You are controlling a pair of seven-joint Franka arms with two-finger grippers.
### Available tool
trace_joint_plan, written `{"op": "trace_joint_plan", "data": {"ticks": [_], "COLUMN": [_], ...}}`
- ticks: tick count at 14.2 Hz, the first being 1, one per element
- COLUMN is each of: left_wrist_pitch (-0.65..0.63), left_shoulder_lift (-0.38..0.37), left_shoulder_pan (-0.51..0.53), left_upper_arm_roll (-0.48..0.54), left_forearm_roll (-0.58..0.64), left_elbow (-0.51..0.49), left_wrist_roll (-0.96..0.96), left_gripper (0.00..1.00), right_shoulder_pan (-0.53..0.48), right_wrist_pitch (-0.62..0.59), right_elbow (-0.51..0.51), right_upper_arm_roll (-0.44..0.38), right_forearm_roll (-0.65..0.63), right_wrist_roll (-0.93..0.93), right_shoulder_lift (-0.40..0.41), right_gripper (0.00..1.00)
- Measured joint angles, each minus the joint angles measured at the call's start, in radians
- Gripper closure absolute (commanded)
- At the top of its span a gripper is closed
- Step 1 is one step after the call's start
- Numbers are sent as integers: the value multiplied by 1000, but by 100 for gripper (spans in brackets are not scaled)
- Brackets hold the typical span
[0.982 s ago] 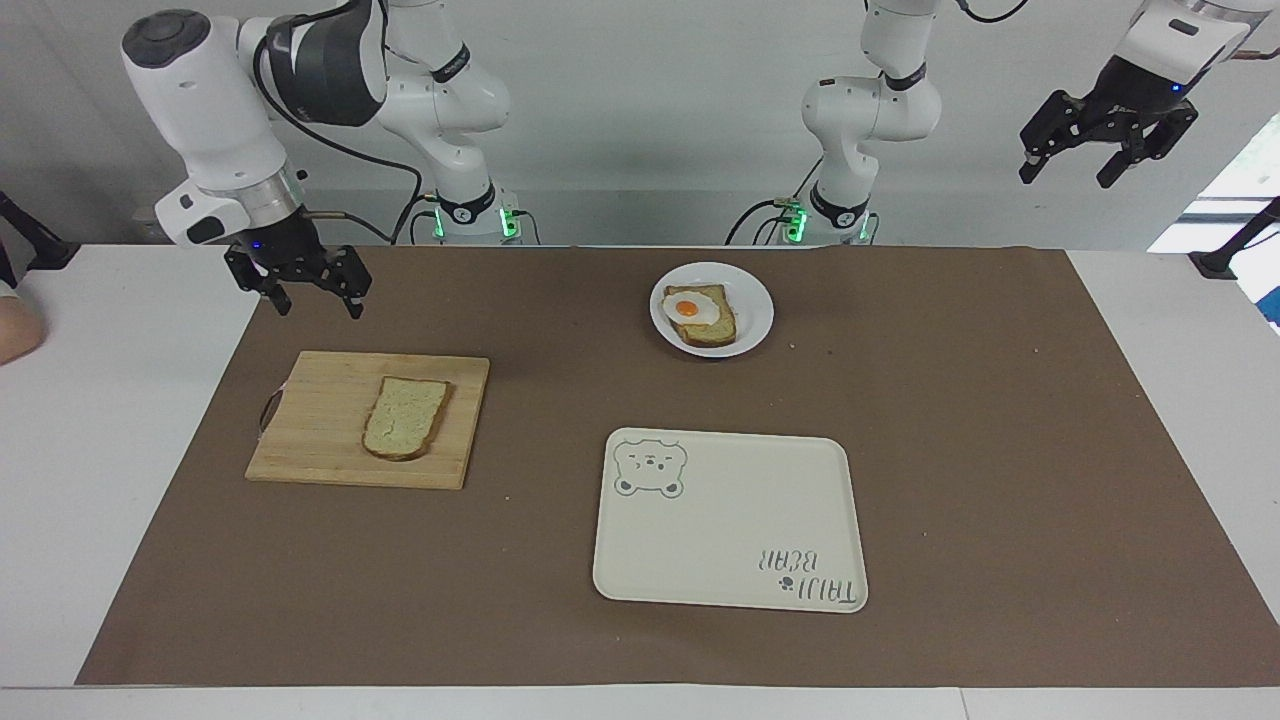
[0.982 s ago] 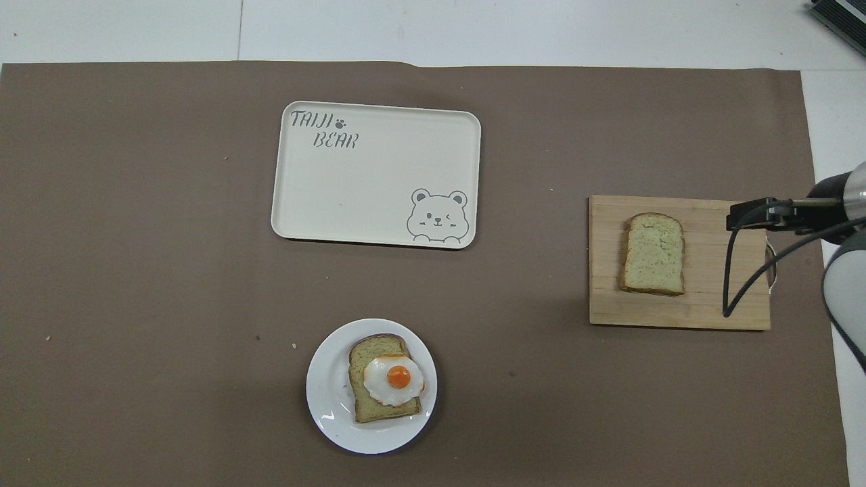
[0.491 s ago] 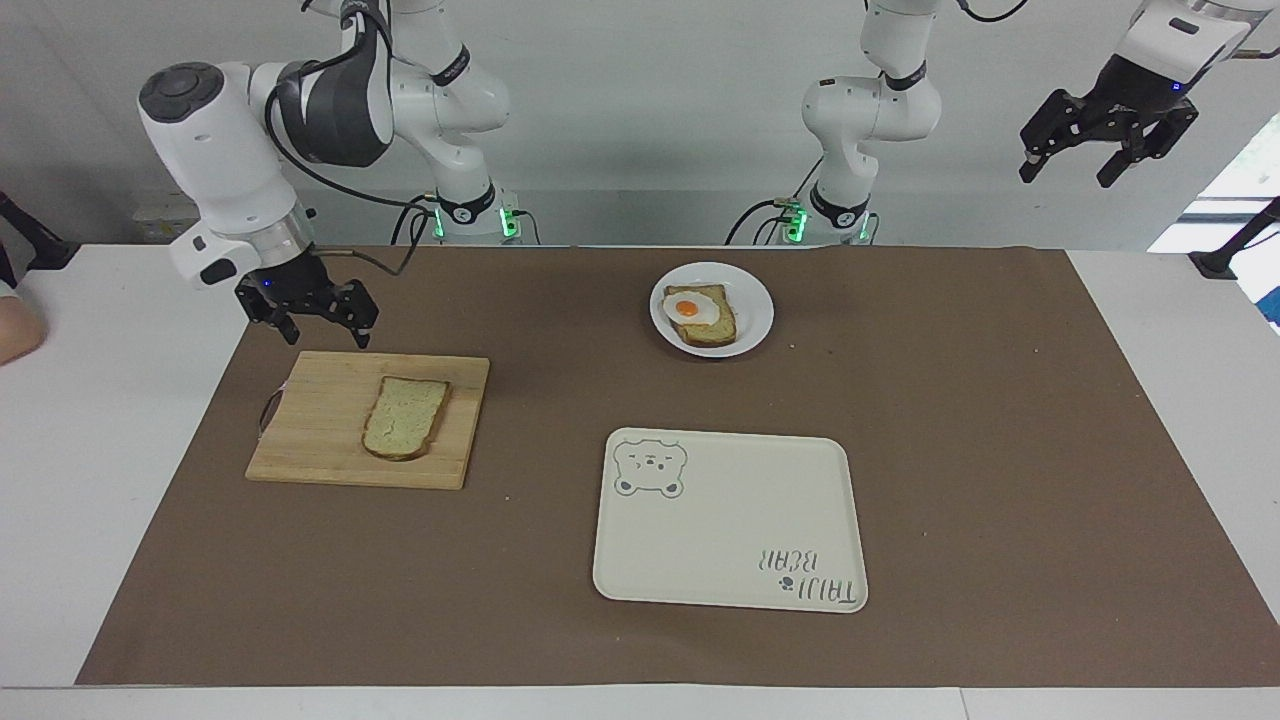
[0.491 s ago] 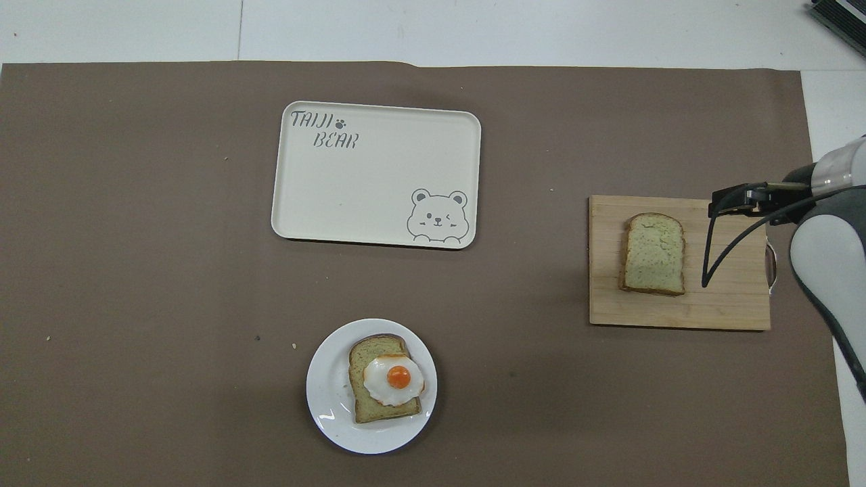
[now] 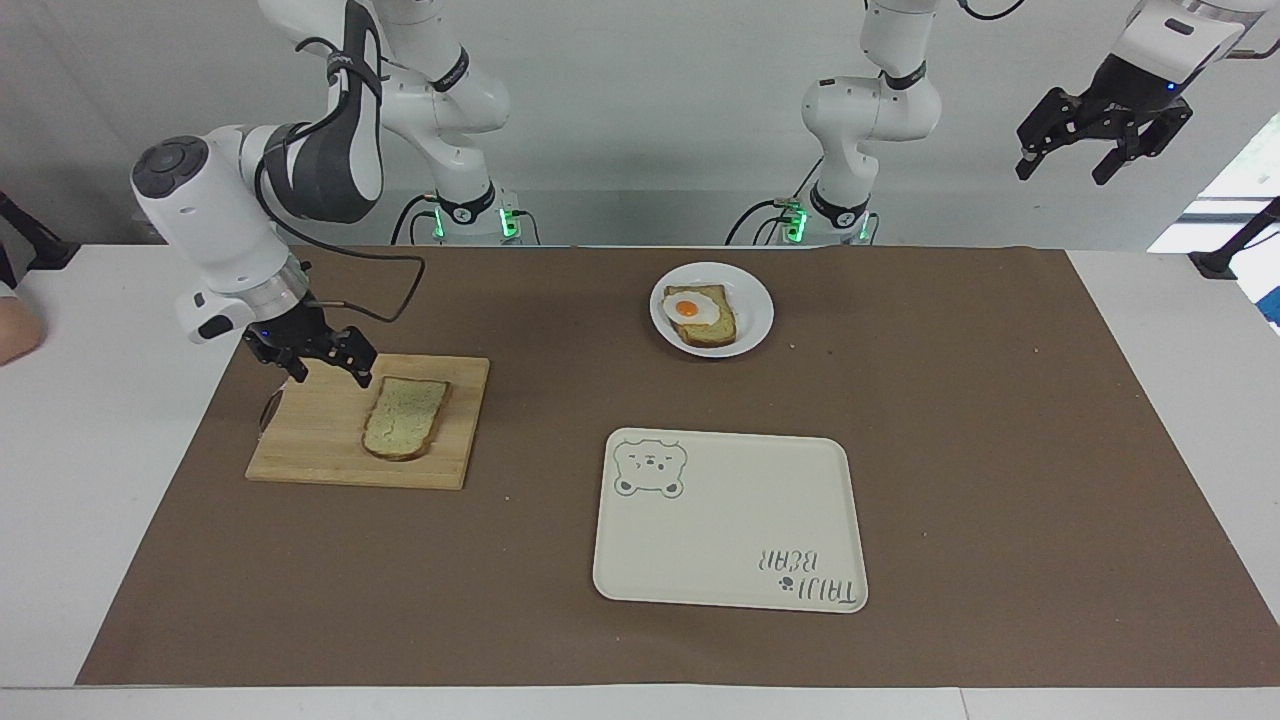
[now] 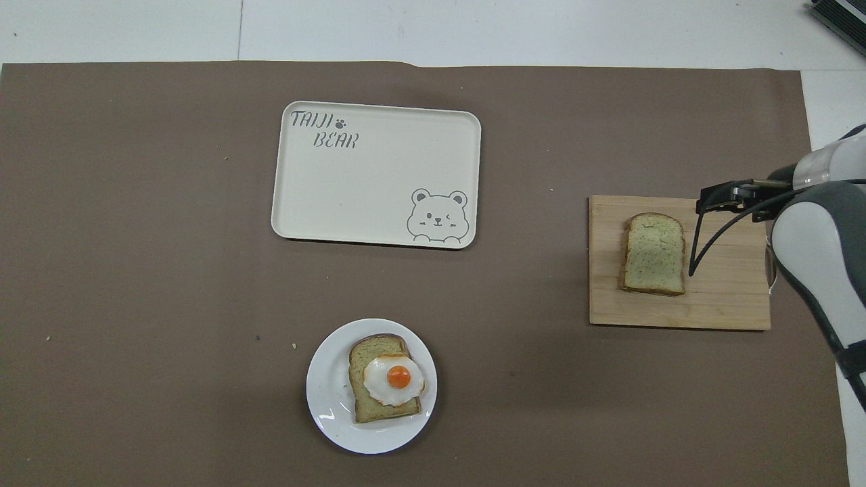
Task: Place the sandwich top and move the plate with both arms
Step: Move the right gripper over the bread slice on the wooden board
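Wooden board [image 5: 330, 425], left gripper [image 5: 1098, 152] (facing view only)

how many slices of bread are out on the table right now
2. One plain bread slice lies on the wooden cutting board toward the right arm's end. The other, a toast slice topped with a fried egg, sits on the white plate nearer the robots. None seems hidden.

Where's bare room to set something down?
Tray is bare. Open mat toward the left arm's end, and between tray and cutting board. Crowded: plate under egg toast; board holds bread slice, right gripper over it.
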Motion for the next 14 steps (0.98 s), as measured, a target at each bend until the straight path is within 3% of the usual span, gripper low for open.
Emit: {"op": "trace_joint_plan", "data": {"ticks": [8,14], "left_wrist_pitch": [-1,-3], "left_shoulder_lift": [0,0], "left_shoulder_pan": [0,0], "left_upper_arm_roll": [0,0], "left_forearm_roll": [0,0], "left_elbow": [0,0], "left_wrist_roll": [0,0], "left_gripper": [0,0], "right_shoulder_pan": [-10,-61], "right_wrist_pitch": [112,150], "right_elbow": [-37,-135], "right_upper_arm_roll": [0,-1], "right_forearm_roll": [62,152], "right_wrist_roll": [-105,-139], "right_shoulder_lift": [75,103], "right_gripper": [0,0]}}
